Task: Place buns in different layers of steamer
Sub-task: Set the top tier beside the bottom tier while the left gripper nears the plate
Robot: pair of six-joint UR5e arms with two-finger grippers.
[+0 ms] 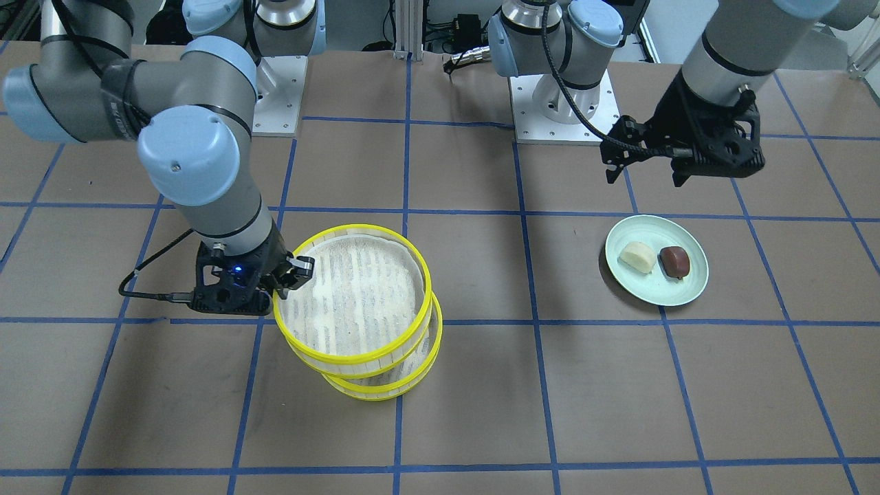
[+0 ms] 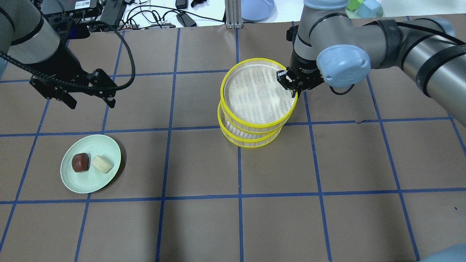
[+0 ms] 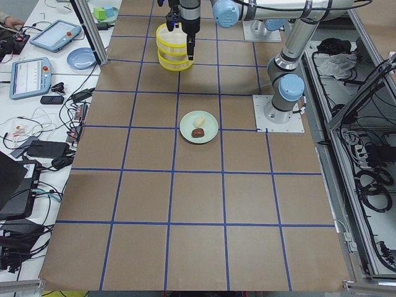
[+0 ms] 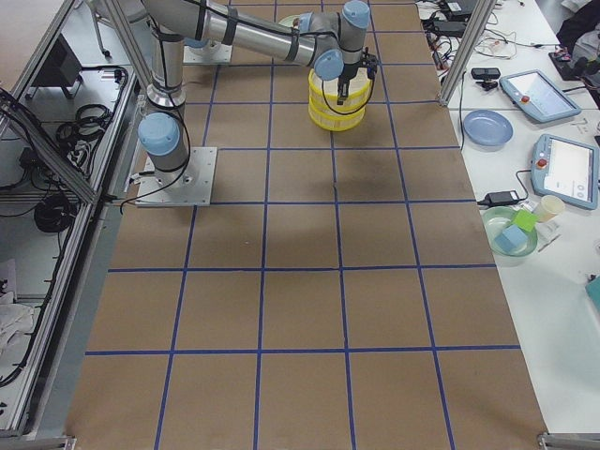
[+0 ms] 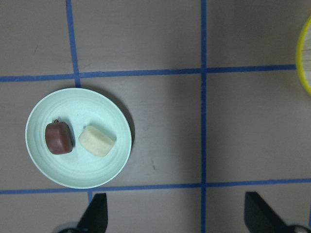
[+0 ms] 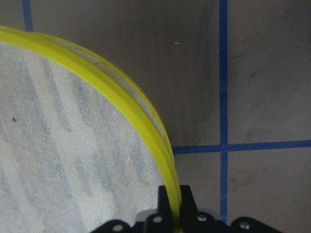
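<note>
Two yellow-rimmed steamer trays are stacked at the table's middle. The upper tray point(image 2: 255, 94) is raised, tilted and shifted off the lower tray point(image 2: 251, 143). My right gripper point(image 2: 293, 85) is shut on the upper tray's yellow rim, which runs between its fingers in the right wrist view point(image 6: 172, 184). The cream bun point(image 2: 101, 163) and the dark brown bun point(image 2: 80, 162) lie side by side on the pale green plate point(image 2: 91, 183). My left gripper point(image 2: 91, 103) is open and empty, hovering above the table on the robot's side of the plate. Both buns show in the left wrist view point(image 5: 97, 141).
The table is brown with a blue tape grid. The arm bases point(image 1: 564, 103) stand at the robot's edge. A blue plate point(image 4: 486, 127), tablets and cables lie on a side bench past the table's far edge.
</note>
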